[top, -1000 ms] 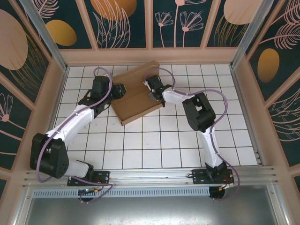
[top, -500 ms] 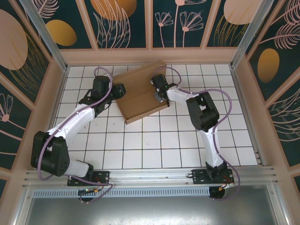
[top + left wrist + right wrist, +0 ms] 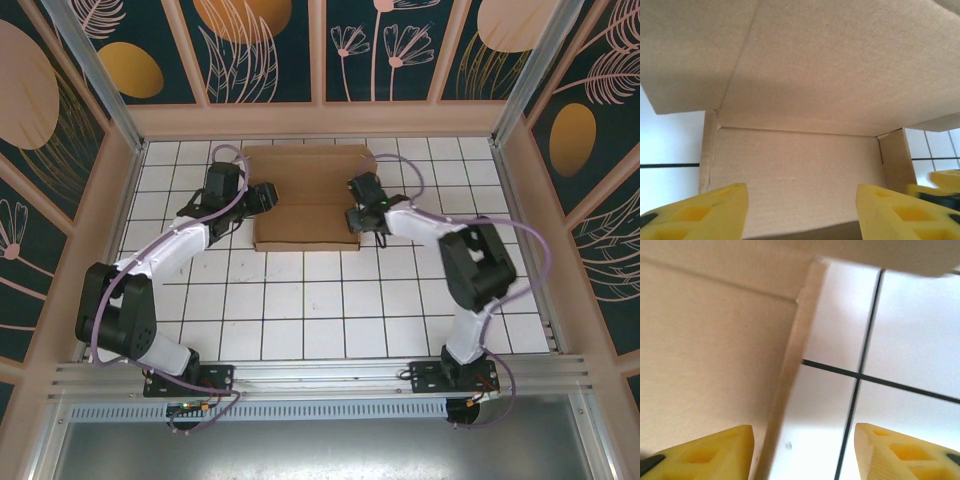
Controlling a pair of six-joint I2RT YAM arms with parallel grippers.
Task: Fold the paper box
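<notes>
Now that the paper box (image 3: pixel 305 200) has turned from its slanted pose, it lies square on the tiled table (image 3: pixel 400 300), near the far edge. The left gripper (image 3: pixel 268 197) and the right gripper (image 3: pixel 355 215) stand at its two sides with fingers released, grasping nothing. I judge the box is now lined up for folding its flaps.

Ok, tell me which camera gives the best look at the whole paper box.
Top external: the paper box lies there in full outline on the tiled table. The left wrist view is a close-up of its inside, floor and raised panel; the right wrist view catches one side edge against the tiles.
</notes>
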